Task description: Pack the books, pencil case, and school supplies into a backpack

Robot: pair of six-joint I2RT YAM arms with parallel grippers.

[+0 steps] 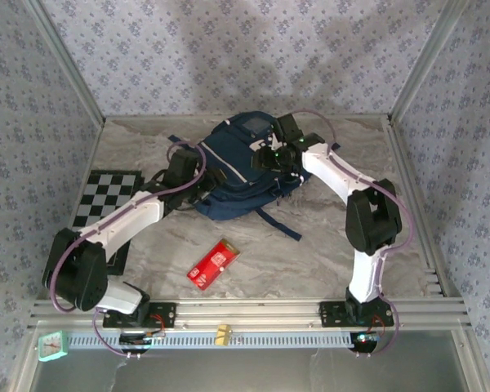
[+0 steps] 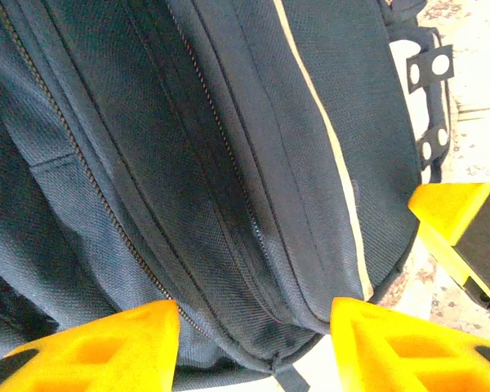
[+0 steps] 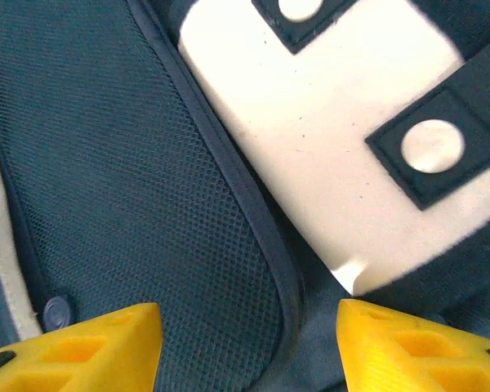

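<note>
Navy backpack (image 1: 233, 167) lies mid-frame on the desk (image 1: 335, 245), with the red packet (image 1: 214, 264) well apart below it (nearer the arm bases). Close over its fabric hang the left hand (image 2: 253, 343) and the right hand (image 3: 249, 343), both spread wide, gripping nothing.

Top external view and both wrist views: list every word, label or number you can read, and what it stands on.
On the red packet: white markings, too small to read.
On the backpack: its white patch is blank; no lettering shows.
On the checkerboard mat: squares alone, no text.
Nothing is legible.
</note>
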